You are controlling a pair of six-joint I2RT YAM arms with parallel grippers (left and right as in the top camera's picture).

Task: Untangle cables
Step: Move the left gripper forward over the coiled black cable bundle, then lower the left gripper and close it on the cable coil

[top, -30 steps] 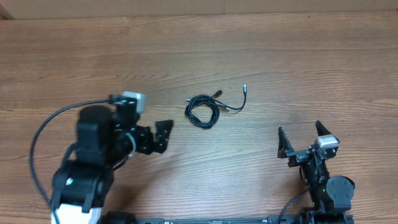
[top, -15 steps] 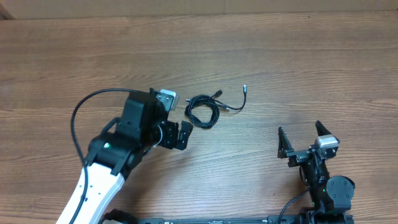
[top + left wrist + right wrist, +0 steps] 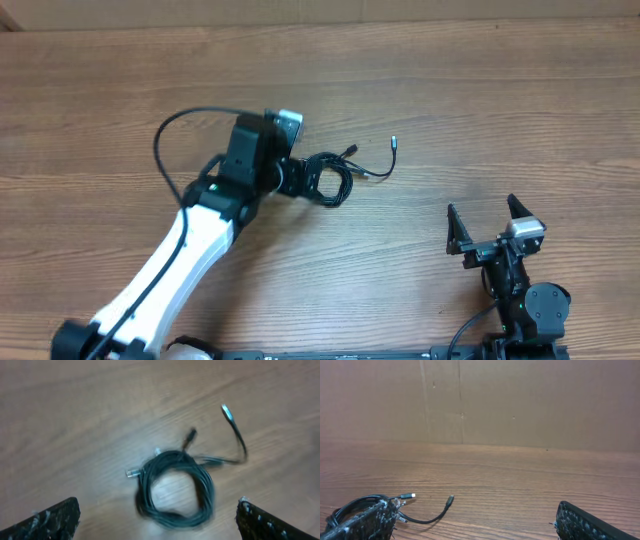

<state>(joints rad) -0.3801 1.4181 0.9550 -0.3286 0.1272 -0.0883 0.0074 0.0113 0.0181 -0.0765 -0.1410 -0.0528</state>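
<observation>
The cables (image 3: 330,178) lie as a small black coil on the wooden table, with one strand curling right to a metal-tipped plug (image 3: 394,142). In the left wrist view the coil (image 3: 175,487) sits between my fingers, with plug ends sticking out up and left. My left gripper (image 3: 300,180) is open, hovering at the coil's left edge. My right gripper (image 3: 490,228) is open and empty near the front right, well away from the coil. The right wrist view shows the coil (image 3: 350,507) and a loose plug end (image 3: 449,500) at lower left.
The table (image 3: 480,100) is bare wood. A brown cardboard wall (image 3: 520,400) stands along the far edge. The left arm's thick black wire (image 3: 175,130) loops above its white link.
My left arm has swung up and right from the front left, bringing its open gripper to the coil. The cables and the right arm have not moved.
</observation>
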